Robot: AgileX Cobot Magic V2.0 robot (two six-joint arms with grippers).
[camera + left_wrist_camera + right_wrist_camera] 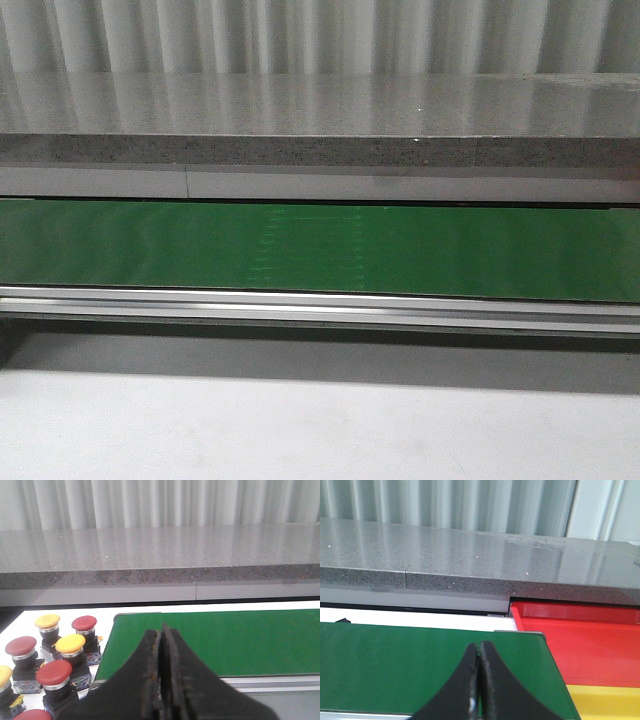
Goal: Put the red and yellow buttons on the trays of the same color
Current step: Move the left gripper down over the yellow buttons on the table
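Left gripper [161,635] pinched shut and empty, and the red and yellow push buttons [55,652] cluster off the green belt's [215,640] end, nearer this arm. Right gripper [480,652] also closed on nothing, beside the red tray [585,640] and yellow tray [610,702].

belt [320,250]: matt green | rail [320,305]: brushed metal | ledge [320,110]: glossy speckled stone

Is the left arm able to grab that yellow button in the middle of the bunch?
Probably yes. The yellow button sits just beside the left gripper, with nothing lying over it. But the jaws are shut now, and red buttons crowd close around it, so grabbing could be tight.
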